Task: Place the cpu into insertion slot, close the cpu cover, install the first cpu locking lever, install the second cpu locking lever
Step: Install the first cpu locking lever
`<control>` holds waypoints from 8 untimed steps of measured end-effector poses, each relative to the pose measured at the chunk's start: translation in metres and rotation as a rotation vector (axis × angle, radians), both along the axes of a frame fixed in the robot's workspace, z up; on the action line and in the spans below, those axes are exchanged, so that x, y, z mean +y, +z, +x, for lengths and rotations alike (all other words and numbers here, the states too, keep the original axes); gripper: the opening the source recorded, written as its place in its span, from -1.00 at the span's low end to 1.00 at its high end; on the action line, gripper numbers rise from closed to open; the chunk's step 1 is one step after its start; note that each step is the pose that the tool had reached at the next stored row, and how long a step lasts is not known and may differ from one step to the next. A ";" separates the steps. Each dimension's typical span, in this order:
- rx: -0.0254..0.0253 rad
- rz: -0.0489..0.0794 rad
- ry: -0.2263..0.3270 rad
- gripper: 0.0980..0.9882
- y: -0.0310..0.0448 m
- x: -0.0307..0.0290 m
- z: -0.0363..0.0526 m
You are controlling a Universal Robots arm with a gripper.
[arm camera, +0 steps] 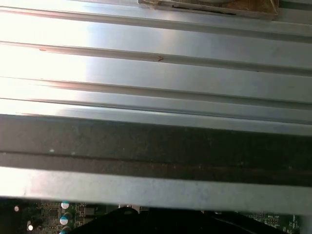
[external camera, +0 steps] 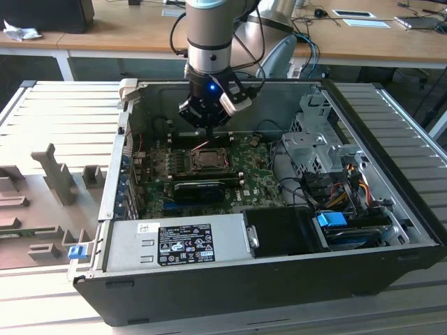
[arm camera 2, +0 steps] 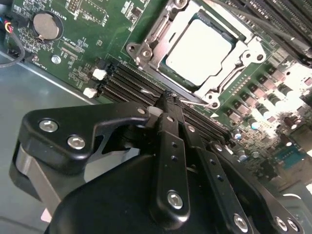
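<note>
One cpu (arm camera 2: 197,48), one cpu cover (arm camera 2: 146,48), one insertion slot (external camera: 205,159), one green board (external camera: 255,183), one tool (arm camera 2: 168,100)

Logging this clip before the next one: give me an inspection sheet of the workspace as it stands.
Surface: ribbed metal table carrying an open computer case.
Job's things: cpu sits in the slot on the green board; cover lies down around it.
Clutter: grey fixture blocks on the exterior view's left.
Gripper: gripper fingers together, tips at the socket's edge beside a thin metal lever; contact unclear.
Cables: coloured bundle by the drive bays; robot's cable overhead.
Surroundings: wooden desks behind.
</note>
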State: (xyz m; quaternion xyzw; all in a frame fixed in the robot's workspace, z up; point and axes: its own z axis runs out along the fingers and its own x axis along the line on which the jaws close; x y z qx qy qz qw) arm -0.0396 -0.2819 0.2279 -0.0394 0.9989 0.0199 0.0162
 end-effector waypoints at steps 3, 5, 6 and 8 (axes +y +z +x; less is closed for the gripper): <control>0.0014 0.000 0.000 -0.98 -0.0021 0.0006 0.0053; 0.0014 0.000 0.000 -0.98 -0.0033 0.0009 0.0077; 0.0014 0.000 0.000 -0.98 -0.0043 0.0013 0.0085; 0.0013 0.000 0.001 -0.98 -0.0058 0.0017 0.0089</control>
